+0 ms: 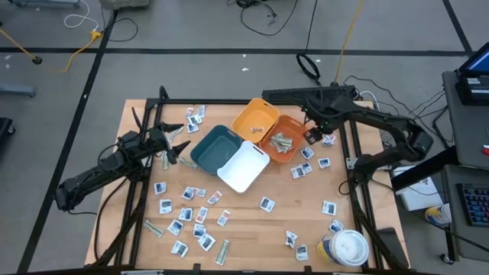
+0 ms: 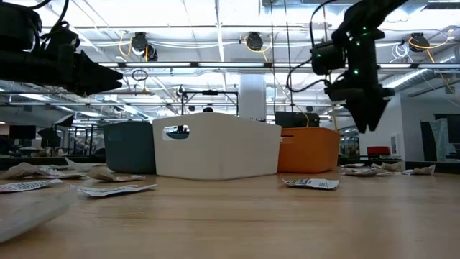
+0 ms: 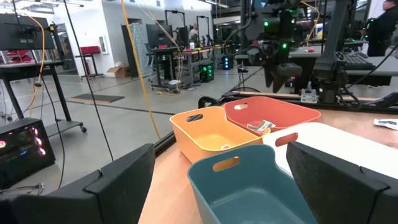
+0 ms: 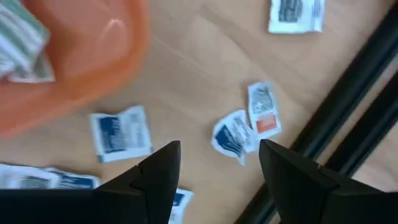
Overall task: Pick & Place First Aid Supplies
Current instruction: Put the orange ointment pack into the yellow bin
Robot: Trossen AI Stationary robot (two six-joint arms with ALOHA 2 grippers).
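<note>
Small white packets with blue or red marks lie scattered flat on the table (image 1: 191,214), some to the right of the bins (image 1: 309,164). Grey-green strips (image 1: 281,141) lie in the orange bin (image 1: 290,130). My right gripper (image 1: 315,136) hangs open above the table just right of that bin. Below its tips (image 4: 219,149) lie a blue-marked packet (image 4: 231,135) and a red-marked one (image 4: 264,109). My left gripper (image 1: 177,145) is open and empty, raised to the left of the teal bin (image 1: 215,147) and pointing level toward the bins (image 3: 221,149).
Four bins stand clustered mid-table: yellow (image 1: 256,118), orange, teal and white (image 1: 244,166). A round white-lidded tub (image 1: 348,246) sits at the near right corner. Dark frame rails (image 4: 348,106) run along the table's right side close to my right gripper.
</note>
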